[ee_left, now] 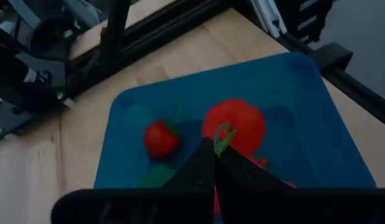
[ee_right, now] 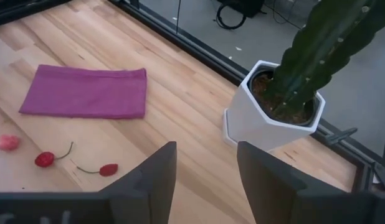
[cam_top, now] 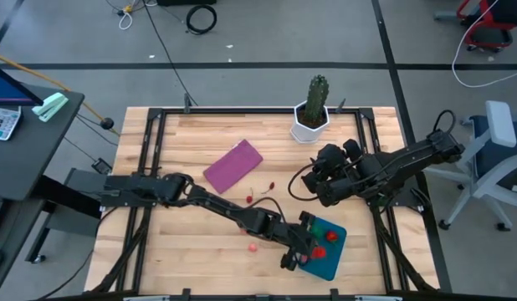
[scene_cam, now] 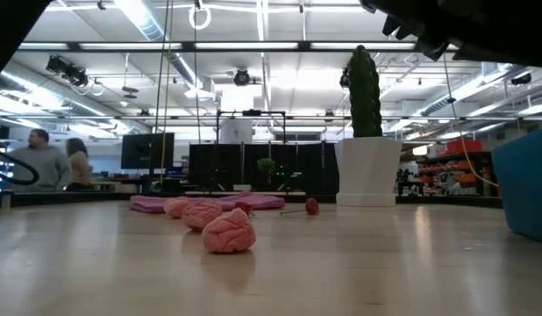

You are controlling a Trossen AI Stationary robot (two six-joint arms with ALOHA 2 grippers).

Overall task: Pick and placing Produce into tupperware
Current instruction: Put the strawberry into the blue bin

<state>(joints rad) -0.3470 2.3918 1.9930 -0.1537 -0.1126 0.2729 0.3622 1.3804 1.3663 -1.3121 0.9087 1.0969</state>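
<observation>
The teal tupperware (cam_top: pixel 330 255) sits near the table's near right edge; in the left wrist view its floor (ee_left: pixel 292 93) holds a small red piece (ee_left: pixel 161 138), a green piece (ee_left: pixel 156 176) and a larger round red piece (ee_left: pixel 236 121). My left gripper (ee_left: pixel 215 149) is shut just above the container (cam_top: pixel 302 245). Loose produce lies on the wood: a pink piece (cam_top: pixel 253 247), another (cam_top: pixel 249 198) and red stemmed ones (cam_top: pixel 264 190), also seen in the low view (scene_cam: pixel 227 233). My right gripper (ee_right: pixel 205 165) hovers open near the cactus (cam_top: pixel 324 180). My left gripper pinches the green stem (ee_left: pixel 222 138) of the larger round red piece between its two fingertips, coming from above over the container. Whether that piece hangs clear or rests on the container's floor, I cannot tell.
A flat purple rectangle (cam_top: pixel 233 165) lies left of centre, and a tall green cactus in a white pot (cam_top: pixel 312 113) stands at the far edge. A dark frame (cam_top: pixel 242 110) borders the table. Bare wood lies between the purple rectangle and the container. People stand in the room behind (scene_cam: pixel 43 162).
</observation>
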